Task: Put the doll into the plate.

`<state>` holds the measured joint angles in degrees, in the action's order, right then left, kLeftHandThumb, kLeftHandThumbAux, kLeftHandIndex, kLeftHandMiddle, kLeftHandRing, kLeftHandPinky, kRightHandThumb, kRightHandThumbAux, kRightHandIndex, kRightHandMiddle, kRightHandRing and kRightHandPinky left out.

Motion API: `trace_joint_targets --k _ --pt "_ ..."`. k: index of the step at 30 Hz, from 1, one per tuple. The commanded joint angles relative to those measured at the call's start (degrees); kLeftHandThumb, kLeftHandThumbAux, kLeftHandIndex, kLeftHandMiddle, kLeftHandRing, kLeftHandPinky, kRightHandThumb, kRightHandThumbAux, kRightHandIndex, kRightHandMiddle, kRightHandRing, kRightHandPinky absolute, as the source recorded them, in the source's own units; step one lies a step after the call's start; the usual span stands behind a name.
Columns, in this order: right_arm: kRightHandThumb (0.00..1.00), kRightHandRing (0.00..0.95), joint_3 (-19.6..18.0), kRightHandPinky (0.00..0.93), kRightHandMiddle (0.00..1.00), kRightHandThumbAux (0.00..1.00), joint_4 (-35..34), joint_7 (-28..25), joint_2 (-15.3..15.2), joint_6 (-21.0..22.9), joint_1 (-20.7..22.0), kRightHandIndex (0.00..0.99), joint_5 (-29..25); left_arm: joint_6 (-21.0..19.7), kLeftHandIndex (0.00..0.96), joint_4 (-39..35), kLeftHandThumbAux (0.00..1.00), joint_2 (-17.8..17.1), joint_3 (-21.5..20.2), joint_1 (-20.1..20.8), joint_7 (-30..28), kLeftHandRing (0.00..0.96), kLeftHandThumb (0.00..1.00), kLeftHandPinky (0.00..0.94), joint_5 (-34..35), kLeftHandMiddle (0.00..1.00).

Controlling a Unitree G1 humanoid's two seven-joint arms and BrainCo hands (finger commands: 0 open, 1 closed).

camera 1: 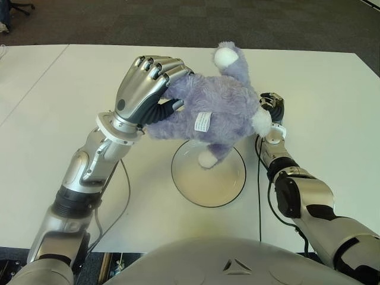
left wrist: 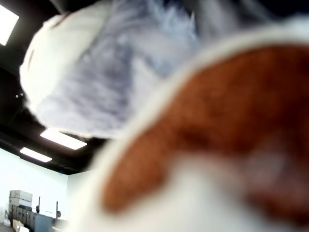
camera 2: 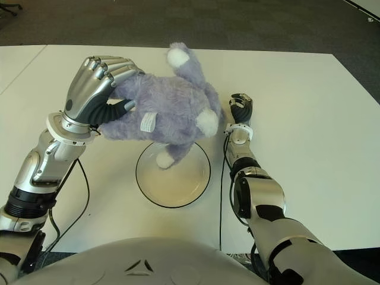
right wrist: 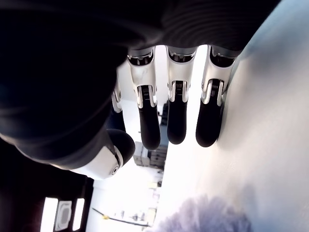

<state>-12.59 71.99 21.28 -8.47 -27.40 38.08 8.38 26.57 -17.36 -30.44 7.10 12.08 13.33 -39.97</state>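
Plate (camera 1: 228,193) under fluffy lilac doll (camera 1: 219,104) with white paws, in clenched left robot hand (camera 1: 148,83).

An office or lab: dark carpet tiles (camera 1: 178,24), a chair base (camera 1: 18,7) at 11 o'clock, white surface (camera 1: 59,89).

A broad white rectangular table (camera 1: 332,101) fills most of both eye views, with a thin seam line crossing its left portion. Beyond its far edge lies dark grey carpeted floor (camera 1: 178,21). The wheeled base of a black office chair (camera 1: 21,7) shows at the far left corner. In the left wrist view, rectangular ceiling light panels (left wrist: 63,139) glow on a dark ceiling above a pale wall (left wrist: 29,181), with stacked boxes (left wrist: 20,199) along its foot.
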Motion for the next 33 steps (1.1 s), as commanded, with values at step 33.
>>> trace_joint_targets --k 33 --pt "0.702 0.271 -0.05 0.157 0.317 0.734 5.59 -0.2 3.9 3.99 -9.3 0.402 -0.55 3.25 0.442 -0.27 0.699 1.41 -8.01 -11.58 3.88 0.869 0.715 0.851 -6.74 0.857"
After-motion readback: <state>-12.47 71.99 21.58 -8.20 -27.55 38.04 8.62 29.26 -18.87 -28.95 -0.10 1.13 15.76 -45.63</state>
